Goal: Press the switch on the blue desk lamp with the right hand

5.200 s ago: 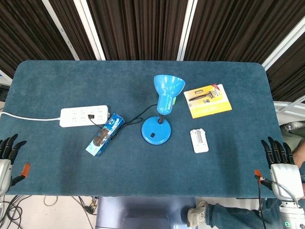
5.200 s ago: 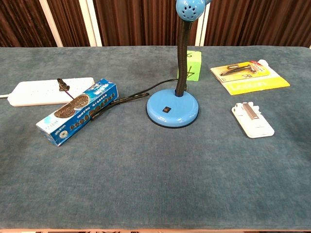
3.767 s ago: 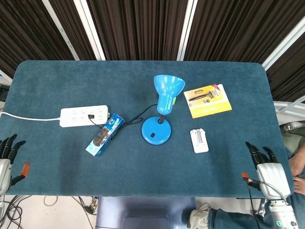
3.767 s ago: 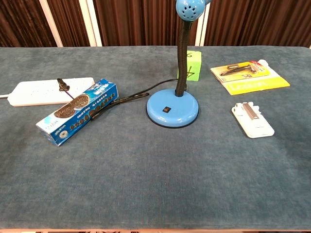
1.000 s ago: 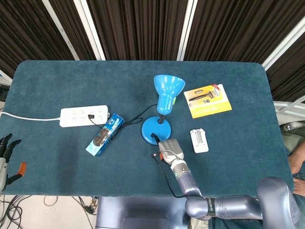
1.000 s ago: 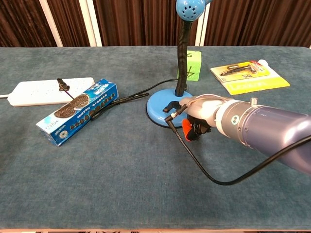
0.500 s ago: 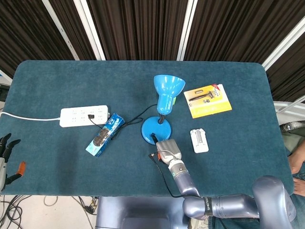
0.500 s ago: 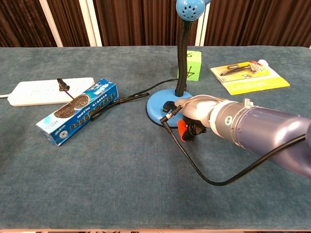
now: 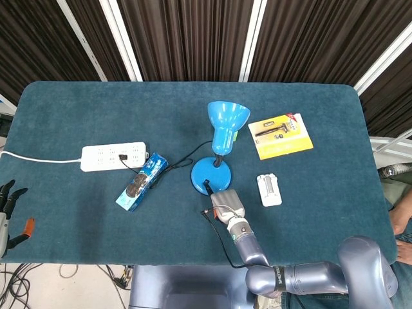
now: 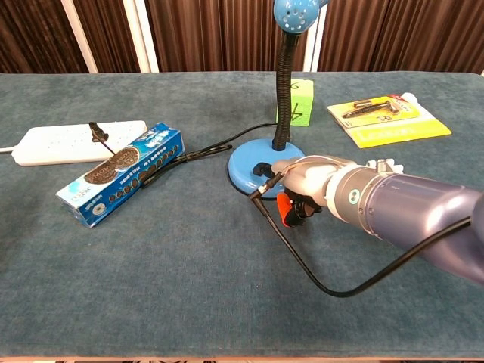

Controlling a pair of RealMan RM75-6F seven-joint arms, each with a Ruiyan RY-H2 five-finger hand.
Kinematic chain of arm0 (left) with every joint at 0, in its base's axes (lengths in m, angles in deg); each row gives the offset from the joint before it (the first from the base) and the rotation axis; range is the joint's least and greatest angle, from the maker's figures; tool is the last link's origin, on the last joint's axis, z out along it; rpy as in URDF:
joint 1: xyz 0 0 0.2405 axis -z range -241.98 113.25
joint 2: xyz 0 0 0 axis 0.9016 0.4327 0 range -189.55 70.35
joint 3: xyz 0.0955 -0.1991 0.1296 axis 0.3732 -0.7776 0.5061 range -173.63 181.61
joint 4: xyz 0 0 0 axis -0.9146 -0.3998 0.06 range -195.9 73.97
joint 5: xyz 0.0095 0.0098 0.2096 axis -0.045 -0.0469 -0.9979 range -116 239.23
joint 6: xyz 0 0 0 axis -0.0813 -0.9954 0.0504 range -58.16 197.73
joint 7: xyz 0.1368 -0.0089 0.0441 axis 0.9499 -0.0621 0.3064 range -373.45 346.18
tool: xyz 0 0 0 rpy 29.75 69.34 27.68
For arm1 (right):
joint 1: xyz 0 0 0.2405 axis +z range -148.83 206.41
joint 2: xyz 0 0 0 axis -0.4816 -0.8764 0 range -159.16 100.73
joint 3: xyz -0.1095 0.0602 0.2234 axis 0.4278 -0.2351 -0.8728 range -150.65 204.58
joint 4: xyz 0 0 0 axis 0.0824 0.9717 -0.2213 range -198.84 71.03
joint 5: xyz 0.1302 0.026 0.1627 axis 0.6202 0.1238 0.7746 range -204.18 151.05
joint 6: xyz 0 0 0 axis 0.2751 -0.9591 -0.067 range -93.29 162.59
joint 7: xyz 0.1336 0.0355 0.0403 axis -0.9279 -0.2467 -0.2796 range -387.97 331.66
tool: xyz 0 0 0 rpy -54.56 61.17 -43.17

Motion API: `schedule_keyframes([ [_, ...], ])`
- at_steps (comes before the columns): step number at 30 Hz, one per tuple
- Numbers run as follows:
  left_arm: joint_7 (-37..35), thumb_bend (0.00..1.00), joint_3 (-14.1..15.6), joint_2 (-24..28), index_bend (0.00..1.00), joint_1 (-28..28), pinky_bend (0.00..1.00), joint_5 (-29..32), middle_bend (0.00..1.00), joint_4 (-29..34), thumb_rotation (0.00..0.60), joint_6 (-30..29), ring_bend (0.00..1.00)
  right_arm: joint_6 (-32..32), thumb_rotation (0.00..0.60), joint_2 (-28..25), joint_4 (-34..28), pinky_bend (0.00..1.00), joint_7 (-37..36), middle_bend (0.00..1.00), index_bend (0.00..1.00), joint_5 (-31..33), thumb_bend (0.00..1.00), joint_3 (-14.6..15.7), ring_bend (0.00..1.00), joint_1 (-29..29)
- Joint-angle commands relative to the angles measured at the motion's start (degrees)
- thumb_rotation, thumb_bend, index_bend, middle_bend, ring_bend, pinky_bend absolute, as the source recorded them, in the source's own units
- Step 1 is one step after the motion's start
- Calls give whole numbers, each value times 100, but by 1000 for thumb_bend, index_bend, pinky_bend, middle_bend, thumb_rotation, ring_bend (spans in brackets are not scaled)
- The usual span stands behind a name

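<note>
The blue desk lamp stands mid-table, its round base (image 9: 205,172) (image 10: 250,168) in front of the black gooseneck and its shade (image 9: 228,118) (image 10: 296,15) above. My right hand (image 9: 226,201) (image 10: 306,181) lies at the base's near right edge with its fingers curled in. A dark fingertip (image 10: 262,166) rests on top of the base where the switch sits, so the switch is hidden. A black cable trails from the hand toward me. My left hand (image 9: 6,209) hangs off the table's near left corner, fingers apart and holding nothing.
A white power strip (image 9: 114,156) (image 10: 72,141) and a blue cookie box (image 9: 142,181) (image 10: 121,174) lie left of the lamp, with its cord between them. On the right are a yellow package (image 9: 280,135) (image 10: 387,119), a white flat device (image 9: 269,190) (image 10: 393,186) and a green block (image 10: 302,102).
My right arm came in from the near right table edge to the lamp base. Over the last second the hand edged left, its fingertip settling on the base top. The left hand stayed put.
</note>
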Motion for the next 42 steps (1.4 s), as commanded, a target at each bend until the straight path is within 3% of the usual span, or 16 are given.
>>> schedule_keyframes([
  [1,-2,418,-2,1,160,-1,0,0,0,1,600,-3,0,0,600,7,4,1000,6,773,0,17,879,26,845,5],
  [11,-3,418,-8,5,160,-2,0,14,0,0,600,-3,0,-62,600,9,53,1000,-93,773,0,-56,880,-6,843,5],
  [15,-4,418,-4,3,160,-2,0,6,0,-9,600,-1,0,-248,600,-146,-203,1000,-343,732,0,-360,869,-119,794,-96],
  [19,9,418,-4,-6,160,-7,0,-1,0,-12,600,-17,0,-369,600,-553,-794,1000,-595,592,0,-518,751,-233,724,-270],
  [23,57,419,-14,-24,160,-16,0,24,0,-1,600,-36,0,-605,600,-1280,-1738,1000,-602,419,0,-695,561,-163,557,-492],
  [28,93,419,-18,-40,160,-15,0,14,0,-1,600,-51,0,-1062,600,-2216,-2839,1000,-488,258,0,-1102,404,286,350,-890],
  [32,148,419,-8,-69,160,-12,0,-25,0,-11,600,-68,0,-1439,600,-2861,-3271,1000,-796,174,0,-2194,362,987,218,-1498],
  [36,189,418,-5,-94,160,-13,0,-53,0,-13,600,-90,0,-1899,600,-3246,-3135,1000,-1308,114,0,-3591,325,1759,145,-2215],
  [37,192,418,-6,-97,160,-13,0,-53,0,-13,600,-93,0,-2056,600,-3304,-3039,950,-1433,101,0,-3920,311,1929,130,-2397],
  [39,207,419,-9,-103,160,-15,0,-57,0,-12,600,-102,0,-2467,600,-3383,-2697,575,-1731,90,0,-4710,308,2318,116,-2841],
  [40,215,419,-9,-106,160,-16,0,-62,0,-11,600,-109,0,-2714,600,-3384,-2435,275,-1936,85,0,-5133,308,2506,107,-3096],
  [41,221,419,-8,-108,160,-16,0,-68,0,-11,600,-113,0,-2875,600,-3370,-2240,50,-2070,80,0,-5378,308,2611,96,-3259],
  [42,228,419,-4,-109,160,-15,0,-78,0,-13,600,-114,0,-3132,600,-3321,-1863,0,-2315,77,0,-5767,307,2754,87,-3528],
])
